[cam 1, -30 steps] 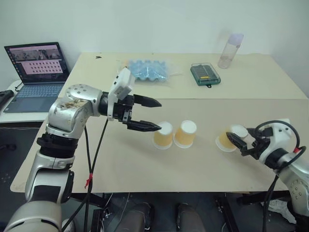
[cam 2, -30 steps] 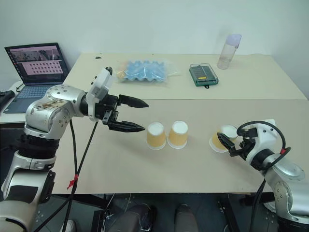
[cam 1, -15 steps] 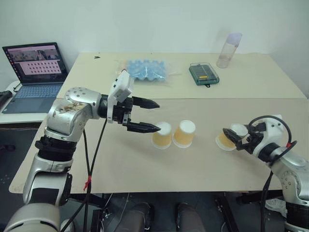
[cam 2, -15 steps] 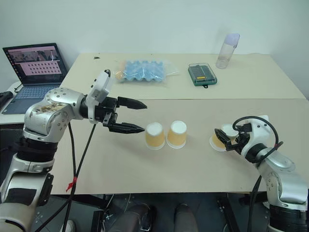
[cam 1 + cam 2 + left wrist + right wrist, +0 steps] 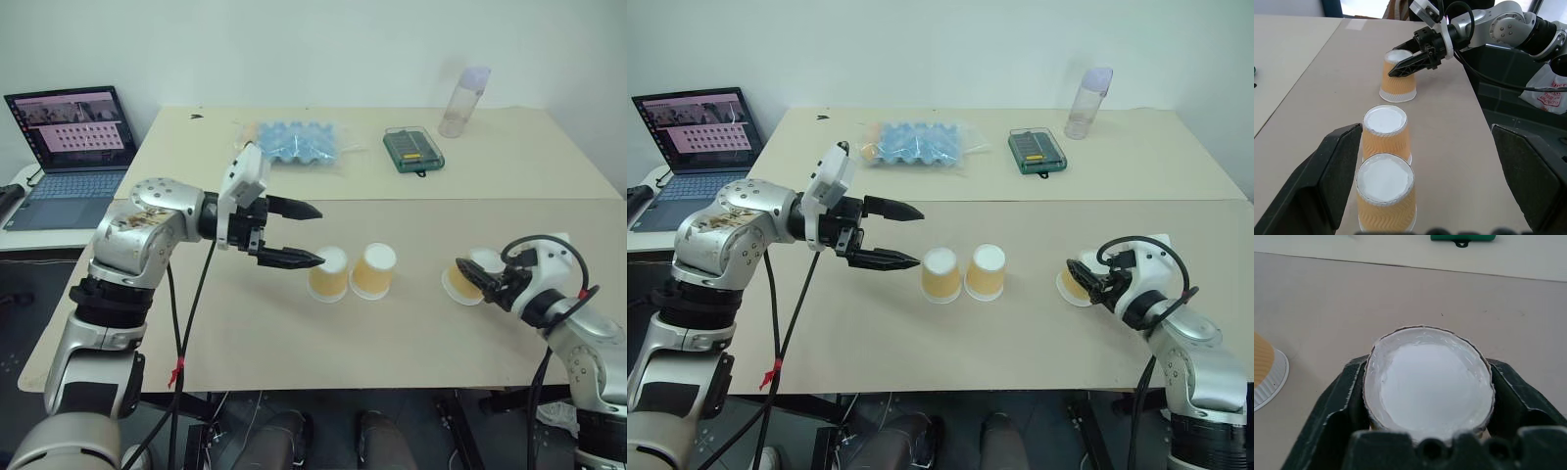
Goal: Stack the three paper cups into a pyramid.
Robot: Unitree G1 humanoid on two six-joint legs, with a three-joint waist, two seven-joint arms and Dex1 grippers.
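Two yellow-orange paper cups (image 5: 330, 275) (image 5: 374, 271) stand upside down, side by side, at the table's middle. The third paper cup (image 5: 457, 286) sits upside down to their right, flat on the table. My right gripper (image 5: 477, 280) is shut on the third cup's upper part; in the right wrist view its white base (image 5: 1427, 377) is about round between the fingers (image 5: 1347, 396). My left gripper (image 5: 319, 234) hovers open just left of the pair, pointing at them and touching nothing. The left wrist view looks along all three cups (image 5: 1385, 193) in a row.
At the back of the table lie a blue egg tray in plastic wrap (image 5: 299, 142), a green case (image 5: 414, 150) and a tall clear bottle (image 5: 465, 101). An open laptop (image 5: 69, 147) sits on a side surface at the left. The table's front edge runs below the cups.
My right gripper has closed its fingers on the third cup, which it only straddled before. The left arm and the two middle cups have kept still.
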